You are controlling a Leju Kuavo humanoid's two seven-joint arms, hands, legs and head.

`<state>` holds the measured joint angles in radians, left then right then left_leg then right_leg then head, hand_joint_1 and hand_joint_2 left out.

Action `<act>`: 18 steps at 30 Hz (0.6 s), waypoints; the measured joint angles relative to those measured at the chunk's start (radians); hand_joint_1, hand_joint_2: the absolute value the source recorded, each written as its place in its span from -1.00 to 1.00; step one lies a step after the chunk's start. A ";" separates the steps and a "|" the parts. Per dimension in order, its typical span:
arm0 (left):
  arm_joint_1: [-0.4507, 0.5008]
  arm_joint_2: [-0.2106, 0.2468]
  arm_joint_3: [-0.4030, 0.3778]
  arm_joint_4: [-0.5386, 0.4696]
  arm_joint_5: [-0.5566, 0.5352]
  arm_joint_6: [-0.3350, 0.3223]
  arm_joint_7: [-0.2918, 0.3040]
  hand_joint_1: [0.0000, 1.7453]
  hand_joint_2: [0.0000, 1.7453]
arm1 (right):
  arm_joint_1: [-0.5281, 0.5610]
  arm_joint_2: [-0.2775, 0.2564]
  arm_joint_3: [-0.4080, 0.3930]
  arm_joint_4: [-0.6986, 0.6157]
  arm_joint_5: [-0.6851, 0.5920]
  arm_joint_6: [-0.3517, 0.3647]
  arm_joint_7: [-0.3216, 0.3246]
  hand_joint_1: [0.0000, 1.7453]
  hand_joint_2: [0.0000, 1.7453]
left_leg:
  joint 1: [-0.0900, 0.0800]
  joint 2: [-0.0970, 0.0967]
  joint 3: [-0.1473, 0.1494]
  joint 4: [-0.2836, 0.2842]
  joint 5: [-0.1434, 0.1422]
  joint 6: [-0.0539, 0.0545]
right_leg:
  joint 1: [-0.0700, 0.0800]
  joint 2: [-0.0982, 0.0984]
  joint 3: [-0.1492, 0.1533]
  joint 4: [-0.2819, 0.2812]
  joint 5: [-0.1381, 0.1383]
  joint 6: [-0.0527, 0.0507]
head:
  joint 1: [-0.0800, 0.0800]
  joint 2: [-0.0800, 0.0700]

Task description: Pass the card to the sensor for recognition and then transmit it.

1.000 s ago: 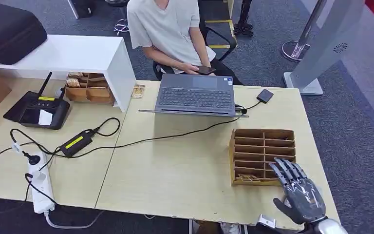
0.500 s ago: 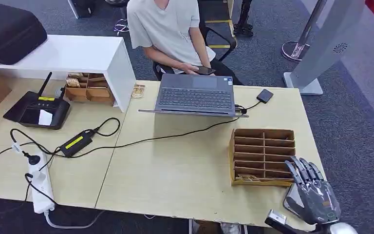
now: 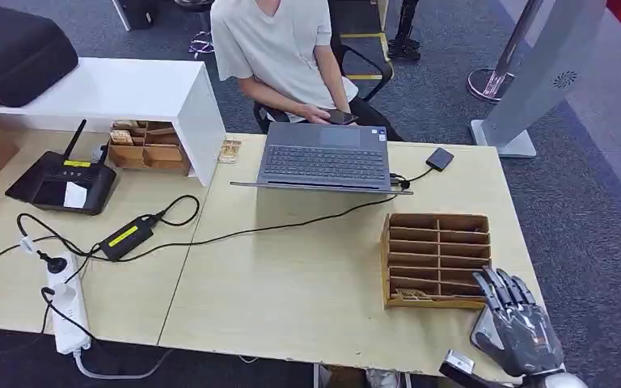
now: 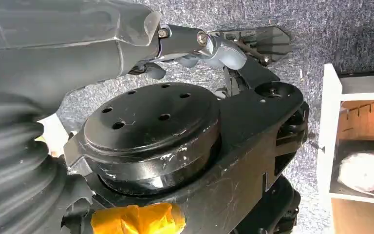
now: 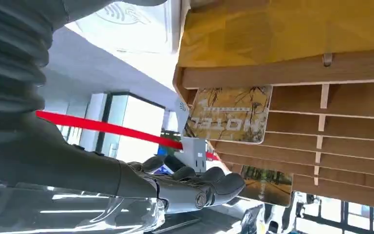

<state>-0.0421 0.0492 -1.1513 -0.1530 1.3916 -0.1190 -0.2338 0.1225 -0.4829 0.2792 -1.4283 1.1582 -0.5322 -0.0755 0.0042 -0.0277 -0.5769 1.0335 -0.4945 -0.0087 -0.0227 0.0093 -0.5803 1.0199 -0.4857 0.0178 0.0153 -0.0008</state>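
Reaching step: right hand (image 3: 516,330) empty, fingers spread, at near corner of card rack (image 3: 437,259) on desk (image 3: 291,283); card (image 5: 228,115) in slot; next needs pinching it.

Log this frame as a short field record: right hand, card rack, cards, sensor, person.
right hand: open, fingers extended toward the near right corner of the card rack, holding nothing
card rack: wooden slotted rack on the table's right side, in front of the laptop
cards: one lies in the nearest left slot; the right wrist view shows a card with a hotel print in a slot
sensor: pale flat reader under the right hand, by the rack's near right corner
person: seated behind the laptop, holding a phone
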 joint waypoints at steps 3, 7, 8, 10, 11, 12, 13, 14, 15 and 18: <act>0.000 0.000 0.000 0.000 0.000 0.000 0.000 -1.00 1.00 | -0.001 0.002 0.000 0.005 -0.005 0.000 -0.001 -1.00 1.00 | 0.000 0.000 0.000 0.000 0.000 0.000 | 0.000 0.000 0.000 0.000 0.000 0.000 | 0.000 0.000; 0.000 0.000 0.000 0.000 0.000 0.000 0.000 -1.00 1.00 | -0.005 0.006 0.000 0.010 -0.008 0.000 -0.004 1.00 1.00 | 0.000 0.000 0.000 0.000 0.000 0.000 | 0.000 0.000 0.000 0.000 0.000 0.000 | 0.000 0.000; 0.000 0.000 0.000 0.000 0.000 0.000 0.000 -1.00 1.00 | -0.006 0.008 0.000 0.012 -0.008 0.000 -0.006 1.00 1.00 | 0.000 0.000 0.000 0.000 0.000 0.000 | 0.000 0.000 0.000 0.000 0.000 0.000 | 0.000 0.000; 0.000 0.000 -0.001 0.000 0.000 0.000 0.000 -1.00 1.00 | -0.006 0.011 0.000 0.016 -0.017 0.000 -0.014 1.00 1.00 | 0.000 0.000 0.000 0.000 0.000 0.000 | 0.000 0.000 0.000 0.000 0.000 0.000 | 0.000 0.000; 0.000 0.000 -0.001 0.000 0.000 0.000 0.000 -1.00 1.00 | -0.007 0.012 0.000 0.017 -0.022 0.000 -0.021 1.00 1.00 | 0.000 0.000 0.000 0.000 0.000 0.000 | 0.000 0.000 0.000 0.000 0.000 0.000 | 0.000 0.000; 0.000 0.000 -0.002 0.000 0.000 0.000 0.000 -1.00 1.00 | -0.007 0.013 0.000 0.018 -0.029 0.000 -0.024 1.00 1.00 | 0.000 0.000 0.000 0.000 0.000 0.000 | 0.000 0.000 0.000 0.000 0.000 0.000 | 0.000 0.000; 0.000 0.000 -0.002 0.000 0.000 0.000 0.000 -1.00 1.00 | -0.007 0.014 0.000 0.018 -0.032 0.001 -0.025 1.00 1.00 | 0.000 0.000 0.000 0.000 0.000 0.000 | 0.000 0.000 0.000 0.000 0.000 0.000 | 0.000 0.000; 0.000 0.000 -0.002 0.000 0.001 0.000 0.000 -1.00 1.00 | -0.007 0.015 0.000 0.018 -0.038 0.002 -0.028 1.00 1.00 | 0.000 0.000 0.000 0.000 0.000 0.000 | 0.000 0.000 0.000 0.000 0.000 0.000 | 0.000 0.000; 0.000 0.000 -0.002 0.000 0.001 0.000 0.000 -1.00 1.00 | -0.007 0.016 0.000 0.018 -0.039 0.002 -0.030 1.00 1.00 | 0.000 0.000 0.000 0.000 0.000 0.000 | 0.000 0.000 0.000 0.000 0.000 0.000 | 0.000 0.000; 0.000 0.000 -0.003 0.000 0.002 0.000 0.000 -1.00 1.00 | -0.011 0.016 0.000 0.018 -0.048 0.002 -0.033 1.00 1.00 | 0.000 0.000 0.000 0.000 0.000 0.000 | 0.000 0.000 0.000 0.000 0.000 0.000 | 0.000 0.000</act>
<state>-0.0423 0.0492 -1.1543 -0.1530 1.3931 -0.1194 -0.2335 0.1117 -0.4665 0.2792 -1.4107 1.1105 -0.5306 -0.1083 0.0042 -0.0278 -0.5768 1.0335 -0.4944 -0.0087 -0.0226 0.0093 -0.5802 1.0199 -0.4857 0.0178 0.0149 -0.0008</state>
